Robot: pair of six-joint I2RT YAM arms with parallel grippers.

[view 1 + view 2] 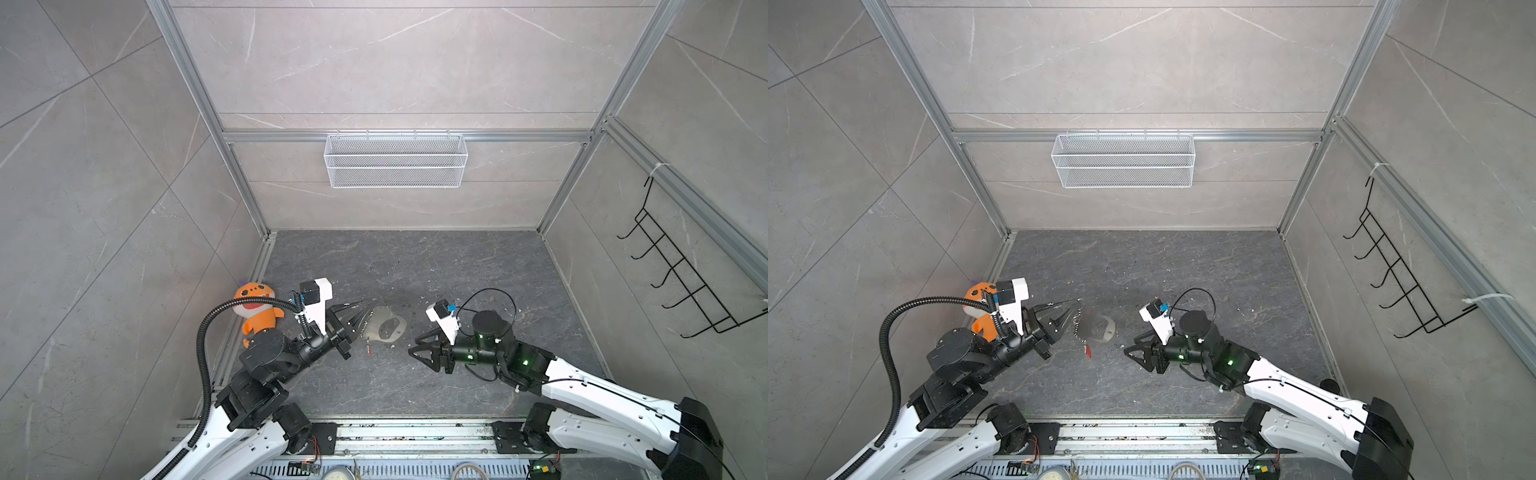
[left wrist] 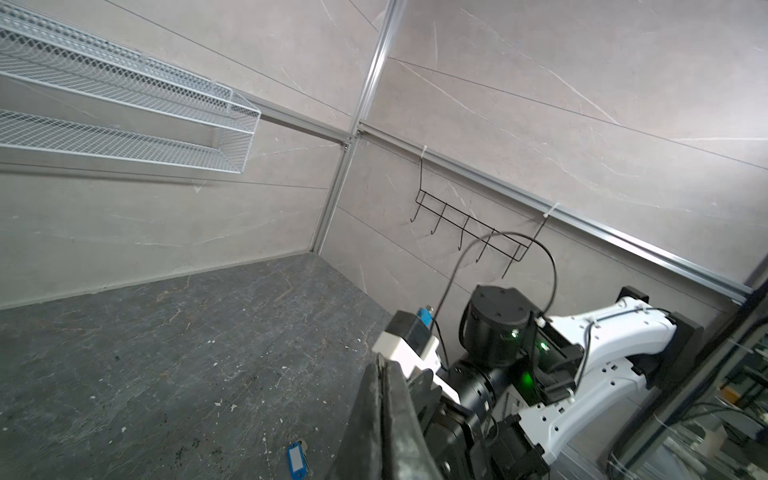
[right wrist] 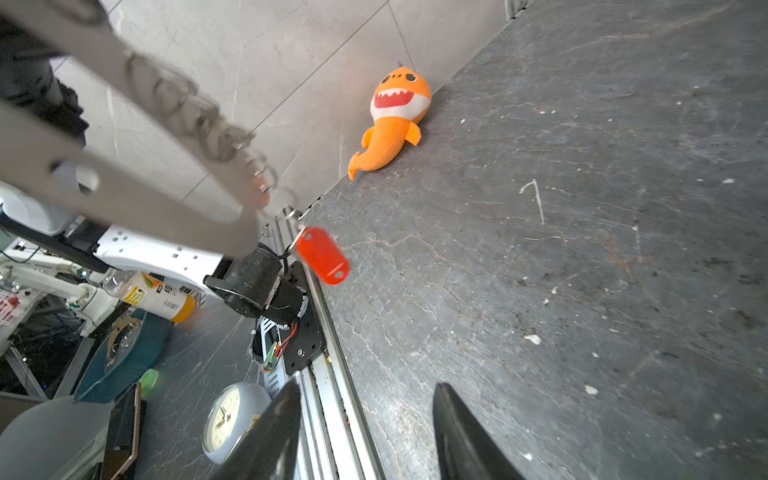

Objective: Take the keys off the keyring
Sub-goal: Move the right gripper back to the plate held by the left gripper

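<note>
My left gripper (image 1: 366,304) (image 1: 1077,302) is shut on the keyring, holding it above the dark floor. The grey oval fob (image 1: 384,326) (image 3: 124,195) looks blurred. Its beaded chain (image 1: 1077,326) hangs down from the tips. At the chain's end dangles the red-tagged key (image 1: 1087,350) (image 1: 368,351) (image 3: 322,255). The blue-tagged key (image 2: 297,457) lies loose on the floor, apart from the ring, and shows only in the left wrist view. My right gripper (image 1: 412,345) (image 3: 365,390) is open and empty, a short way right of the hanging key.
An orange plush shark (image 1: 255,307) (image 3: 395,116) lies against the left wall behind the left arm. A white wire basket (image 1: 395,160) hangs on the back wall and a black hook rack (image 1: 681,274) on the right wall. A clock (image 3: 224,419) and a bottle (image 3: 158,297) lie beyond the front rail.
</note>
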